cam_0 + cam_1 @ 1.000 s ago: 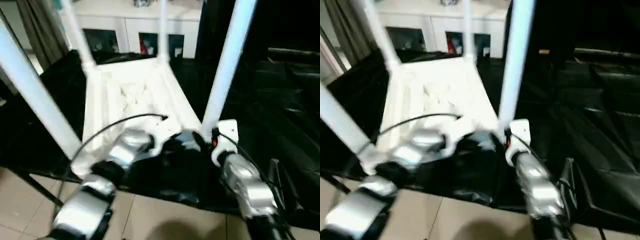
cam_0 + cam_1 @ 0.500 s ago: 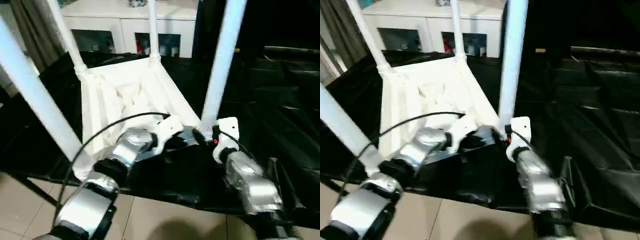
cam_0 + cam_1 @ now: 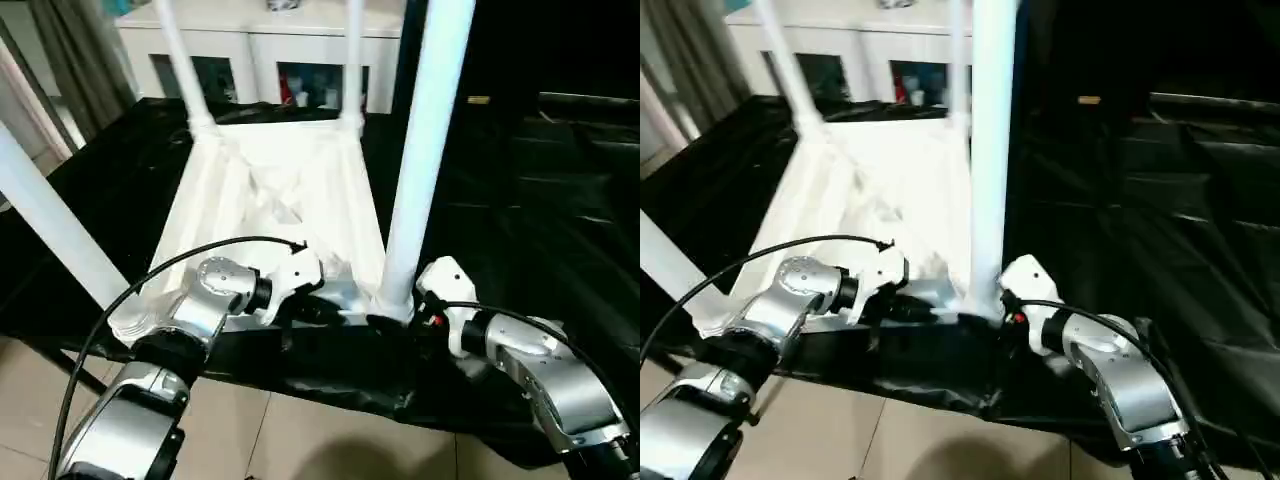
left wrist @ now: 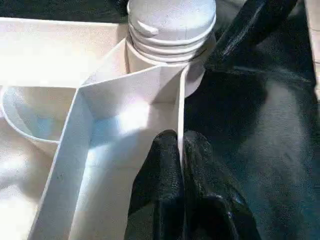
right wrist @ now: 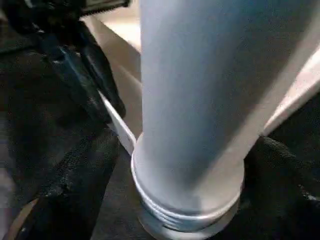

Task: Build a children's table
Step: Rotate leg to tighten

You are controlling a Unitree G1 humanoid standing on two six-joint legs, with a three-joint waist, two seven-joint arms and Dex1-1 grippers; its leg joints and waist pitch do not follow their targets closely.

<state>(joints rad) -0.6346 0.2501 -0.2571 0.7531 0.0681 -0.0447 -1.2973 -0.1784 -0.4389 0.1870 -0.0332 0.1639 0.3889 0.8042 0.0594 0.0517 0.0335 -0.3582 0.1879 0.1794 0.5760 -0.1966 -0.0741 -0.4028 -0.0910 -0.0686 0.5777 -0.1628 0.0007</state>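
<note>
Threads at the near-right leg [image 3: 420, 150] base are still showing above its socket at lower centre, so it is not seating fully yet. My left gripper [image 4: 181, 165] is pinching the tabletop [image 3: 280, 190] rim shut; my right gripper [image 3: 425, 300] is open. My head camera has held still since earlier.

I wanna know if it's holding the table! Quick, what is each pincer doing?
Left pincer: shut on the table top's rim.
Right pincer: at the base of the near leg; open.
</note>
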